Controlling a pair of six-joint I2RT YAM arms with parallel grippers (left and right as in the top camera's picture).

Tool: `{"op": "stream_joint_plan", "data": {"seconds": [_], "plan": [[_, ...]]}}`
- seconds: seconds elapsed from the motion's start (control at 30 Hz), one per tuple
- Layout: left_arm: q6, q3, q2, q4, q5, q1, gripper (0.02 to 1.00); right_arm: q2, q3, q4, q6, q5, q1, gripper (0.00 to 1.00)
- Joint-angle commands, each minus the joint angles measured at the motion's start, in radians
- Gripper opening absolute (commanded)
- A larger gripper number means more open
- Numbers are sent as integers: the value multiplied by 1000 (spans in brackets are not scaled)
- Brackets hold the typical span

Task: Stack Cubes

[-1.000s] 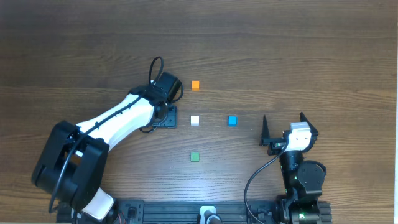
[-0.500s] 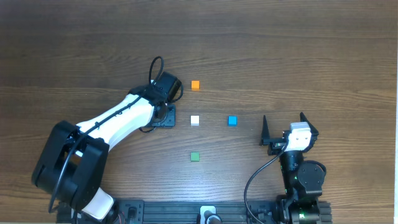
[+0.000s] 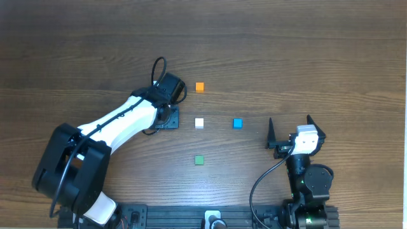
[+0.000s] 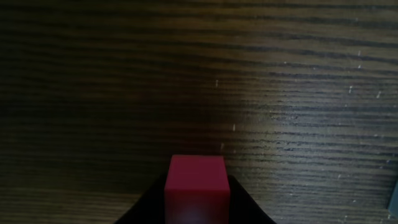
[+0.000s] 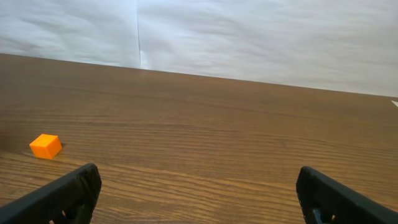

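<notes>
The left tool (image 3: 169,119) sits low over the middle of the desk (image 3: 318,51). In the left wrist view its two dark fingers press against either side of a red cube (image 4: 196,183), so I judge the cube held. Whether it rests on the wood or hangs just above it, I cannot tell. The coming move turns on the white cube (image 3: 199,123), which lies just beside this tool on the side toward the right arm, apart from it and level with it across the desk. It looks the likeliest base for the red one, calling for a short lift, a small shift sideways and a square set-down. The blue cube (image 3: 237,123) lies farther along that same line. The orange cube (image 3: 200,87) sits toward the far edge and the green cube (image 3: 198,160) toward the edge where the arms stand. All four stand singly, well apart, with nothing stacked yet. The right tool (image 3: 289,128) hangs by its own base with its fingers spread wide and nothing between them. It is nearer the blue cube than the white one, so the left arm is better placed.
</notes>
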Motion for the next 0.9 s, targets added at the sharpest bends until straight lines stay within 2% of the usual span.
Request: {"op": "stream_joint_plan", "data": {"seconds": [0.03, 0.27, 0.43, 0.47, 0.63, 0.9], "plan": [[-11, -7, 10, 0, -16, 6, 180, -8, -7, 2, -2, -11, -6, 993], [-113, 11, -29, -11, -8, -18, 99, -8, -7, 2, -2, -11, -6, 991], [-231, 144, -60, -142, -16, -108, 82, -8, -7, 2, -2, -11, -6, 993], [-253, 173, -59, -163, -16, -129, 42, -8, -7, 2, -2, -11, -6, 993], [-330, 264, -38, -182, -39, -245, 40, -8, -7, 2, -2, -11, -6, 993], [-356, 273, 39, -149, -38, -286, 40, -8, -7, 2, -2, -11, -6, 991]]}}
